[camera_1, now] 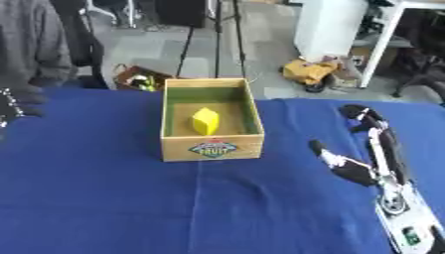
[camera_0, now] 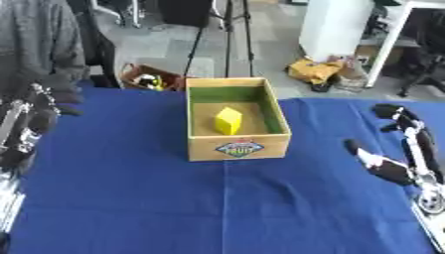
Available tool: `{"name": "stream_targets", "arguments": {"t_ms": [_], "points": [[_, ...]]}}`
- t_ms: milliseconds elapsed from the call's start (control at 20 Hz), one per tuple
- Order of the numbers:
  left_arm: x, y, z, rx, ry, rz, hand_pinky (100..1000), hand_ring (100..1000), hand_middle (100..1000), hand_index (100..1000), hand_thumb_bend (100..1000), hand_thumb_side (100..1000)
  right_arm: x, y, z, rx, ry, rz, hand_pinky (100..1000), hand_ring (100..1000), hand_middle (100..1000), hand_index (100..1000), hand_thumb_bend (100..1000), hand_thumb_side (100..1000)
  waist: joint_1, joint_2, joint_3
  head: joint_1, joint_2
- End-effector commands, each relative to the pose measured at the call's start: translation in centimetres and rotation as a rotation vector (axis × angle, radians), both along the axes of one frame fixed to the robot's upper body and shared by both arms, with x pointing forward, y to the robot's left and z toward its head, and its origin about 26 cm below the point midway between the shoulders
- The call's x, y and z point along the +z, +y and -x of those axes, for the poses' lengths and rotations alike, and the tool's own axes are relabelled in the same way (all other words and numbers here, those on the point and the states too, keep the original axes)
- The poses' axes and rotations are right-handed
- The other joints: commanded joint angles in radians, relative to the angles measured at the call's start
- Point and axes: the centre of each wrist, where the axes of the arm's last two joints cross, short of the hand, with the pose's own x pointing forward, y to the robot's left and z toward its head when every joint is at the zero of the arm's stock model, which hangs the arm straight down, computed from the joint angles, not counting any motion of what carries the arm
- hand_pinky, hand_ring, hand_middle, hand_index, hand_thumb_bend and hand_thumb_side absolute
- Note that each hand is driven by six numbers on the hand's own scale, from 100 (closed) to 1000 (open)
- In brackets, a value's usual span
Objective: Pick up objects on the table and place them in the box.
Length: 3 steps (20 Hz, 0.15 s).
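A blue-clothed table [camera_0: 130,198] fills the view, and at its far middle stands the open wooden box [camera_0: 236,147], well apart from both arms. The right hand [camera_1: 365,166] hovers over the cloth to the box's right, fingers bent, holding nothing. The left hand [camera_0: 31,119] sits at the left table edge, its dark fingers relaxed and empty as far as can be seen. Smallest is the yellow block [camera_0: 229,120], lying tilted on the box floor. No other object shows on the cloth, so the risk from here is likely a needless reach: a hand sweeping toward the box could nudge it or snag its rim.
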Motion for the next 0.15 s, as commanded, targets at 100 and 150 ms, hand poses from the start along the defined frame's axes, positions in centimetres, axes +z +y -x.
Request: {"name": "stream_targets", "arguments": {"t_ms": [100,150], "points": [[0.36,0.62,-0.1,0.012,0.001,0.008,648,697,672,847,1000,794,1.2,0.47,1.71,-0.014,-0.028,-0.08,574,745,766,799,542,651,0.008,-0.02,0.004,-0.016,0.016],[0.23,0.63,-0.1,0.011,0.008,0.012,648,697,672,847,1000,793,1.3,0.65,2.07,-0.015,-0.023,-0.099,574,744,765,798,541,651,0.009,-0.021,0.004,-0.018,0.019]]}}
